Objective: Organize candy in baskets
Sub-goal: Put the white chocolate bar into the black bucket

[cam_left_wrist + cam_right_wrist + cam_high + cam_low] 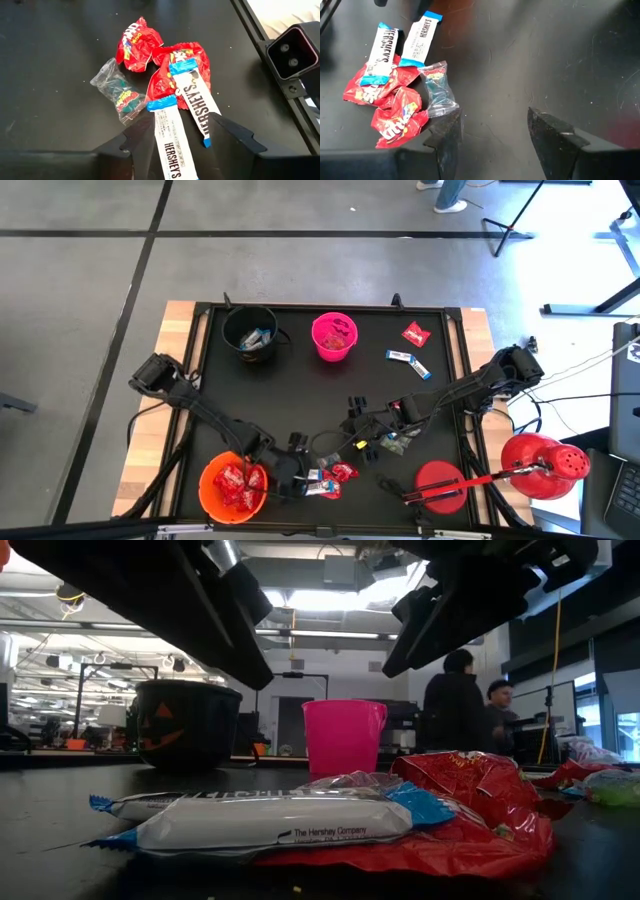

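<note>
I see a black mat on the surface (330, 395), pale wood strips at both sides, grey floor (80, 290) with dark seams around it. Left to right: orange bucket (232, 488) at the near left corner, full of red packets. Left end effector (292, 472) just beside it, fingers apart, over a blue-and-white bar (172, 142) that lies between its fingers, not gripped. Second bar (196, 100) beside it, across a red packet (175, 70); another red packet (139, 44) and a clear wrapper with green candy (119, 95) close by. Black bucket (250, 333) at the far left holds a few wrappers; pink bucket (334, 336) next to it holds some too. Right end effector (362, 428) mid-mat, fingers apart, holding nothing. Far right of the mat: two loose blue-and-white bars (408, 360) and a red packet (416, 334). Red disc (437, 485) near right, red domed thing (545, 465) off the mat. Low view: open lab behind, ceiling lights, two people (470, 705) standing at the back right.
</note>
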